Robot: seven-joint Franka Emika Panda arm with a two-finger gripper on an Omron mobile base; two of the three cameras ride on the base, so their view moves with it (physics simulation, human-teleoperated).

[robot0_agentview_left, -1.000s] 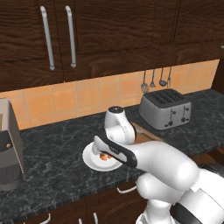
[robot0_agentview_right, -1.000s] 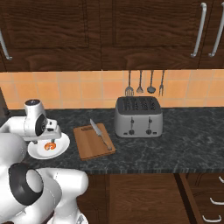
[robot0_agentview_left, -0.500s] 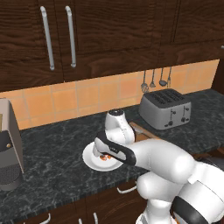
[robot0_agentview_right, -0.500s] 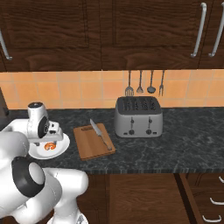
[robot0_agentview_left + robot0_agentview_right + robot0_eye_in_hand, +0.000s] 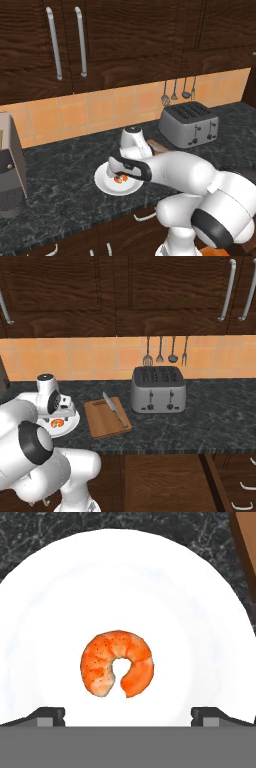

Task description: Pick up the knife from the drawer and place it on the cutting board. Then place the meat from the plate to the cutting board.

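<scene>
The plate (image 5: 220, 612) sits near the front edge of the desk (image 5: 210, 416), just beside the left long side of the cutting board (image 5: 100, 423). It holds one item: the meat (image 5: 117, 669), curled, lying near the plate's centre. The cutting board carries the knife (image 5: 115, 410), laid diagonally across it, blade toward the back wall. The hand (image 5: 127, 714) hangs directly above the plate, fingertips (image 5: 50, 716) spread wide on either side of the meat, gripping nothing. A toaster (image 5: 157, 388) stands right of the board.
</scene>
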